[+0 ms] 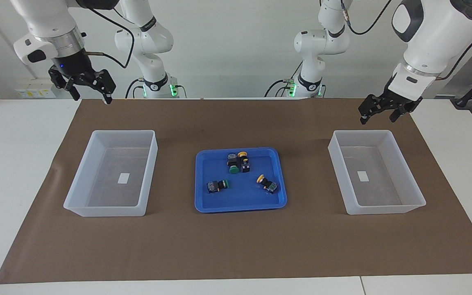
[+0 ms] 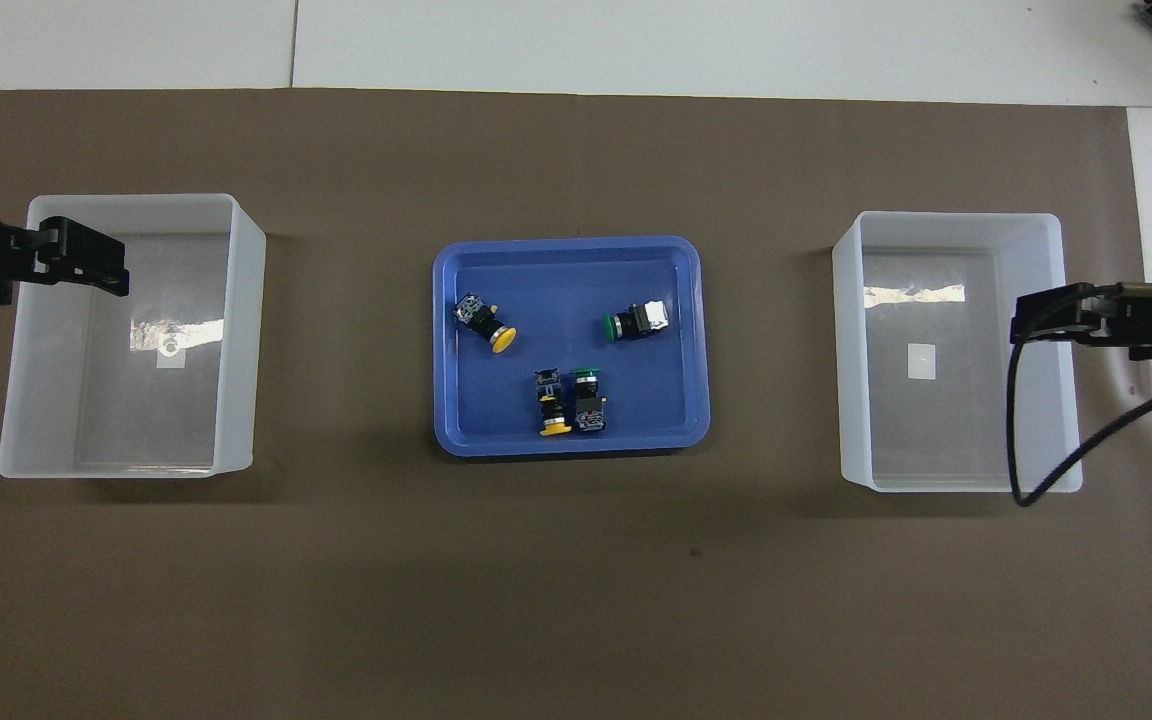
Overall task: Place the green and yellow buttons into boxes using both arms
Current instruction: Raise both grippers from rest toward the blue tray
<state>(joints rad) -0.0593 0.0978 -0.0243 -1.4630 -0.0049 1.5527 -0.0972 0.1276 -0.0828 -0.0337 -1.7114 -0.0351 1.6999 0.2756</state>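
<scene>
Nothing has been picked yet, as I judge it: all four push-button switches lie in the shallow blue plastic tray [image 1: 240, 205] at the middle of the table, and both bins are bare but for a small label.

Going across the facing view, the right arm's black two-finger gripper [image 1: 89, 91] hangs in the air with its fingers spread wide and nothing between them, over the brown mat's edge by the robots at the right arm's end. Below it sits the first translucent white rectangular plastic bin [image 1: 76, 192]. In the tray, a green-capped switch [image 1: 218, 185] lies alone on its side; nearer the robots a green-capped one [image 1: 233, 168] and a yellow-capped one [image 1: 243, 156] lie touching; a second yellow-capped switch [image 1: 265, 182] lies apart from them, toward the left arm's end. Then comes the second translucent white bin [image 1: 414, 200], and over its robot-side rim the left arm's black gripper [image 1: 377, 114], its fingers wide open and empty.

The next move calls for each arm to swing inward over the tray and come down on a switch; the touching pair will want a careful approach.

The brown paper mat [image 1: 236, 246] covers a white table [image 1: 14, 164]. Two slimmer white arms with green-lit bases [image 1: 156, 84] stand by the pale wall.
</scene>
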